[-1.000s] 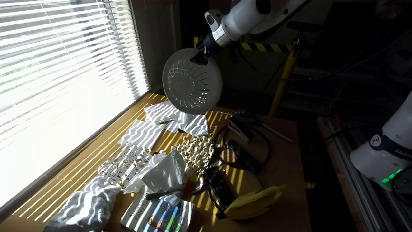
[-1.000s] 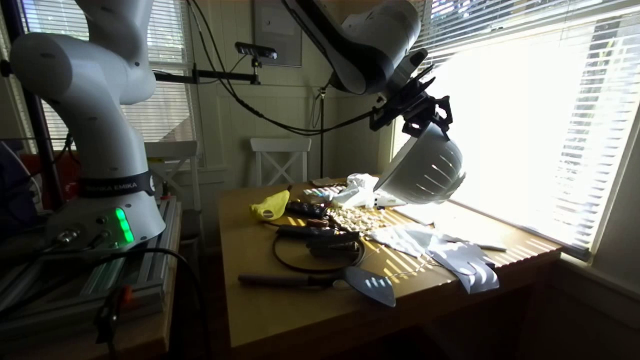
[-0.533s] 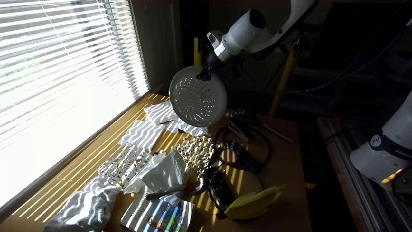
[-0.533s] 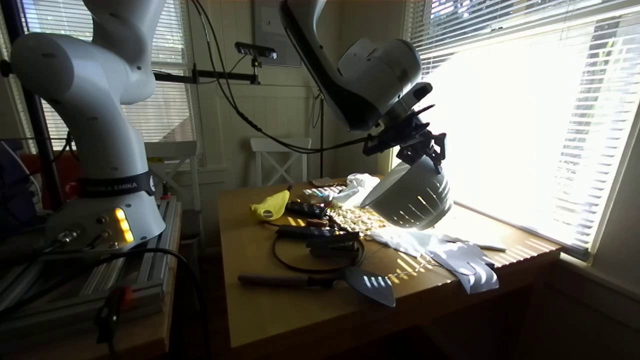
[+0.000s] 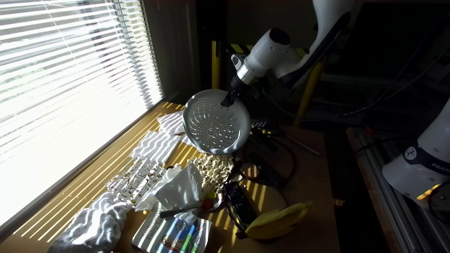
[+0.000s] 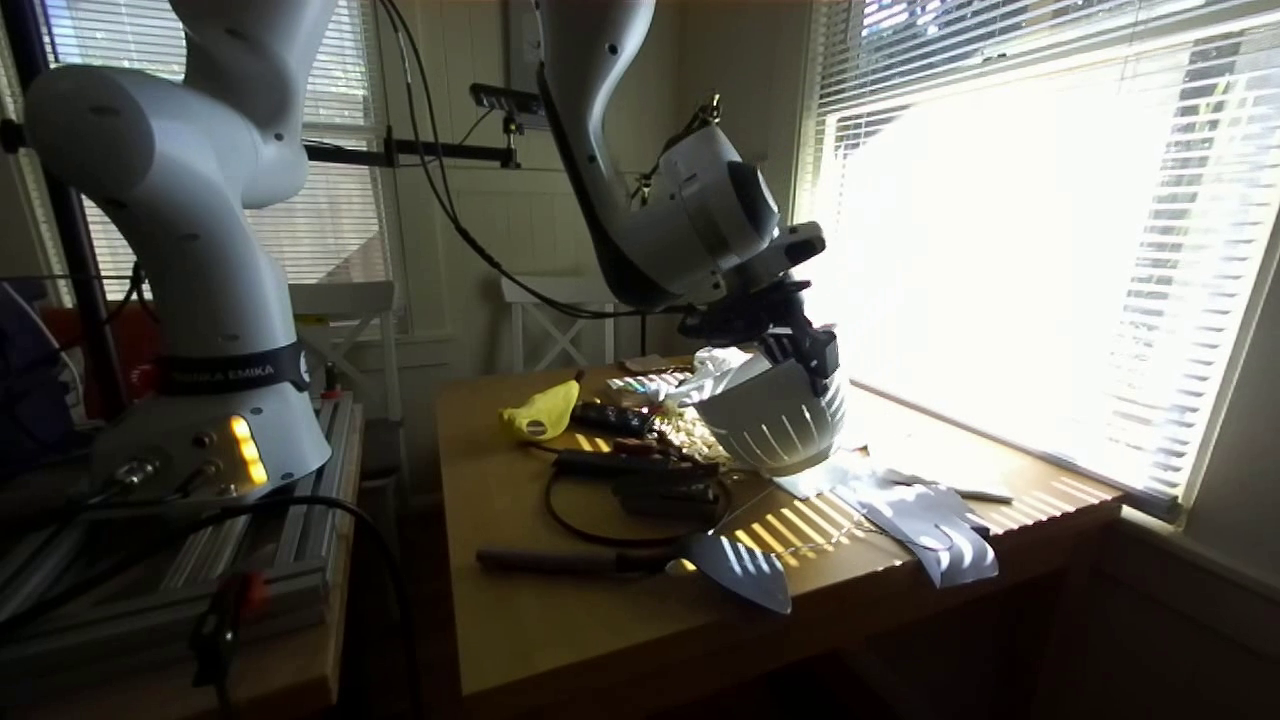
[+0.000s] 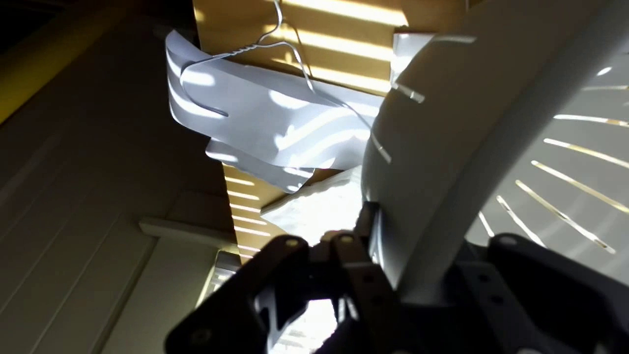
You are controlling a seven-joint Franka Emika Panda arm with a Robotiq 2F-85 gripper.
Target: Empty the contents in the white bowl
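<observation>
Exterior views both show the arm [image 5: 269, 52] slanting down, pincer [image 5: 227, 101] gripping the tilted white bowl [image 5: 217, 121]

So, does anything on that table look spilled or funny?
Yes: a heap of small pale pieces lies loose on the table, like a spill. The white bowl in the fingers is tilted with no pieces showing inside, so maybe they were poured out on purpose.

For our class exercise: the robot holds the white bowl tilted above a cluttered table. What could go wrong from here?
The gripper holds the white bowl only by its rim, so the bowl might twist or slip. Pale pieces lie heaped loose on the table near it, so a low swing could scatter them.
</observation>
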